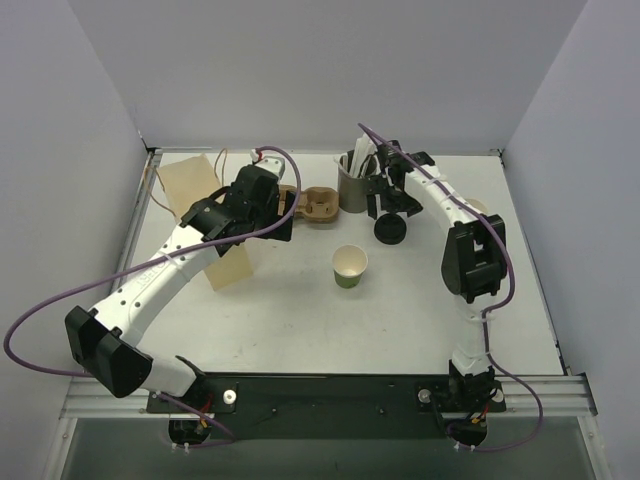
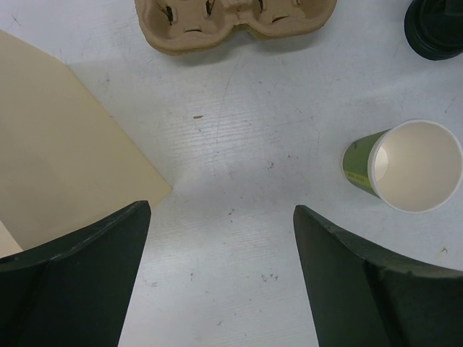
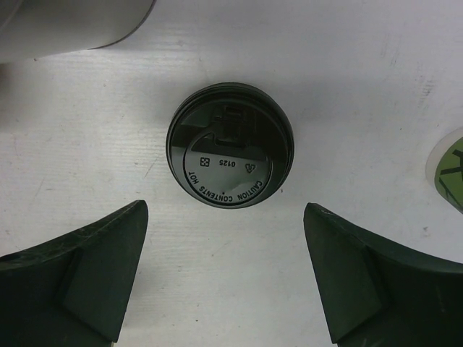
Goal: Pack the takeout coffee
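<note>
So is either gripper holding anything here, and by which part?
Nothing is held. The left gripper is open over the table, clear of the green cup; the right gripper is open over the black lid, not touching it.

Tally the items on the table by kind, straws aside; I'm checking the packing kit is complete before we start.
Cups: 2, the green paper cup and the grey cup
Lids: 1, the black lid
Cup carriers: 1, the cardboard carrier
Paper bags: 1, the tan bag
Total: 5, not counting a half-hidden pale item at the right edge
</note>
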Controlling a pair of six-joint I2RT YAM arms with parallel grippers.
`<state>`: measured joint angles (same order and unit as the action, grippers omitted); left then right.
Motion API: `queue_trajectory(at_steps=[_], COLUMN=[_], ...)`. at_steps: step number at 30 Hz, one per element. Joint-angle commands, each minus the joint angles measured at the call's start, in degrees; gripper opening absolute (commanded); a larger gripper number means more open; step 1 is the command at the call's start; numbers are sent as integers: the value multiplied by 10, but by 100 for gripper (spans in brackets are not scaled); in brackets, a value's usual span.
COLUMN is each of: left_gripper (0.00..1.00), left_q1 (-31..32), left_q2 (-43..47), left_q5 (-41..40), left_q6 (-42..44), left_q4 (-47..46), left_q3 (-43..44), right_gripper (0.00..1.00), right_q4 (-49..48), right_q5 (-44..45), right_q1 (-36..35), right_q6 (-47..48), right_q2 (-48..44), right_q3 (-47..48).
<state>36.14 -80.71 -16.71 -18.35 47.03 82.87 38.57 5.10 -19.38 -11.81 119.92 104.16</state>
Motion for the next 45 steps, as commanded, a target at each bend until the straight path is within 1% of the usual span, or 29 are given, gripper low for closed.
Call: queue_trajectory(at_steps=[1, 6, 28, 34, 35, 39, 45], left_gripper=[91, 91, 91, 91, 91, 91, 91], left_q1=[-5, -5, -10, -12, -12, -12, -13], left_q2=[-5, -6, -10, -12, -12, -13, -15], left_q5=[-9, -8, -2, -2, -1, 0, 1], left_q6=[4, 4, 6, 6, 6, 6, 7], left_q4=[3, 3, 3, 3, 3, 3, 2], left_q3=[34, 33, 35, 36, 36, 35, 34], right_gripper=[84, 84, 83, 81, 79, 79, 79], right_q4=[14, 12, 12, 12, 12, 5, -60], right_q5=[-9, -13, 20, 29, 32, 34, 10], right_q1=[4, 4, 4, 3, 3, 5, 14], right_q6=[14, 14, 30, 32, 32, 25, 9], right_q2=[23, 36, 75, 80, 80, 66, 5], right_q3=[10, 11, 32, 36, 36, 18, -40])
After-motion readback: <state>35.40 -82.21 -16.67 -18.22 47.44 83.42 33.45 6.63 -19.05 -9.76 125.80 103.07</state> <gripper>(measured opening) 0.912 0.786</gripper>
